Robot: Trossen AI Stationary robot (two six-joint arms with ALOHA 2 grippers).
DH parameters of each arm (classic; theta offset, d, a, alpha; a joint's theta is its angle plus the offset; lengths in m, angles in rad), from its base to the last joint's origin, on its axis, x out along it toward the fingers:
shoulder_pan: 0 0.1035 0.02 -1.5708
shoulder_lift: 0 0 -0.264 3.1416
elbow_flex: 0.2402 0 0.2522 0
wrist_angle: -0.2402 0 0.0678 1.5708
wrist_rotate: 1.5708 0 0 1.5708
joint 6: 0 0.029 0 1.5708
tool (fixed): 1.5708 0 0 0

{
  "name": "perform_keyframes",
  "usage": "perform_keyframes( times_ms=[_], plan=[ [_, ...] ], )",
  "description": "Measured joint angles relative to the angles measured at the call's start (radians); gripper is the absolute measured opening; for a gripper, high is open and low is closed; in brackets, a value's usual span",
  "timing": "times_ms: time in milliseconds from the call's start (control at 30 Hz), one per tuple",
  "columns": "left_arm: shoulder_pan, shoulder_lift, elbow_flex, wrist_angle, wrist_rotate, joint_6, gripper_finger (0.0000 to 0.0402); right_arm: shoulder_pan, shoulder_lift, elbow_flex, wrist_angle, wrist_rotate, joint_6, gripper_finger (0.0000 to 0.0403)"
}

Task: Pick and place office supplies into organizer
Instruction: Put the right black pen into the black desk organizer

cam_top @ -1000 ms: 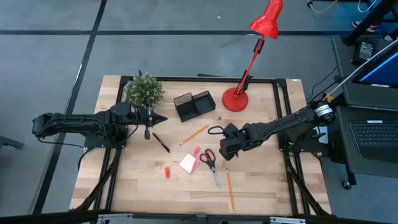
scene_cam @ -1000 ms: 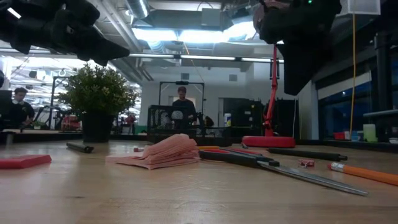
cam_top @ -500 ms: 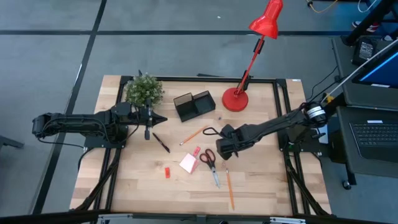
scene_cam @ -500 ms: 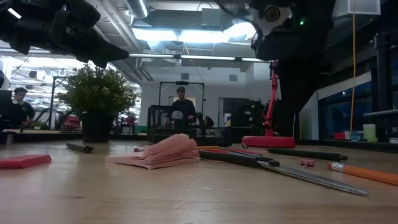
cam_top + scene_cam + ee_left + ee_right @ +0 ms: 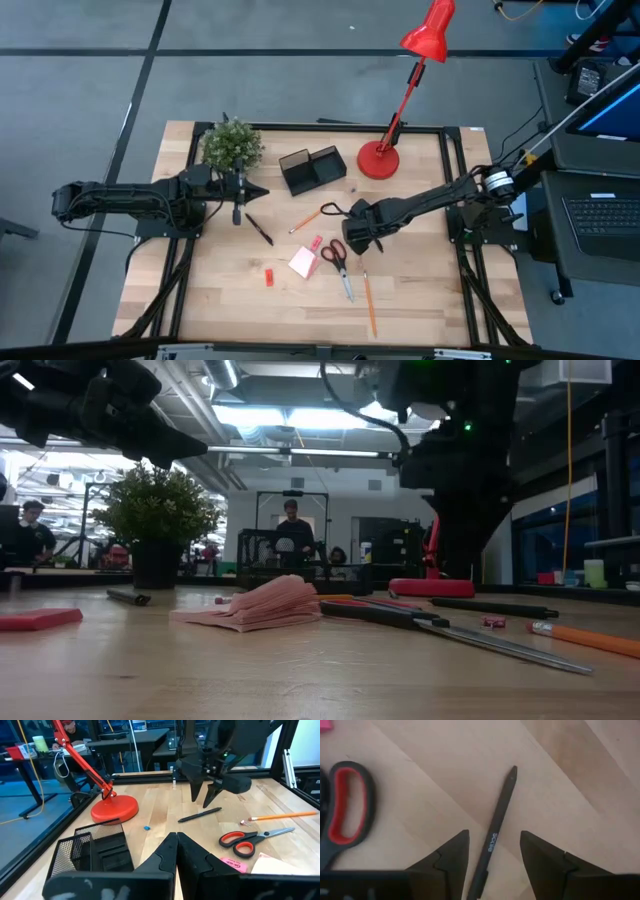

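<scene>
Between the open, empty fingers of the right gripper point(image 5: 492, 857) lies a black pen point(image 5: 496, 831) — light, stiff, likely to roll. Best pinched mid-barrel. Left gripper point(image 5: 176, 851) waits shut, empty.

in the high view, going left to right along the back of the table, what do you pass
potted plant → organizer → red lamp base

1. organizer point(image 5: 313, 169) sits between plant point(image 5: 232, 145) and lamp base point(image 5: 378, 160).
2. scissors point(image 5: 338, 262) lie just right of note pad point(image 5: 304, 263).
3. right gripper point(image 5: 492, 860) straddles a pen point(image 5: 495, 836), above it.
</scene>
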Motion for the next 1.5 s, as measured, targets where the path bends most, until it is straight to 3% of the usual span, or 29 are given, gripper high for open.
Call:
perform_keyframes(
  times_ms=[367, 1133, 1500],
  plan=[
    [0.000, 0.000, 0.000, -0.026, 0.000, -0.018, 0.0003, -0.026, -0.010, -0.166, 0.221, -0.082, -0.003, 0.0179],
    [0.000, 0.000, 0.000, -0.025, -0.001, -0.026, 0.0002, -0.027, -0.011, -0.250, 0.297, -0.090, 0.057, 0.0177],
    [0.000, 0.000, 0.000, -0.024, -0.002, -0.029, 0.0003, -0.057, -0.005, -0.201, 0.239, -0.157, 0.032, 0.0104]
  ],
)
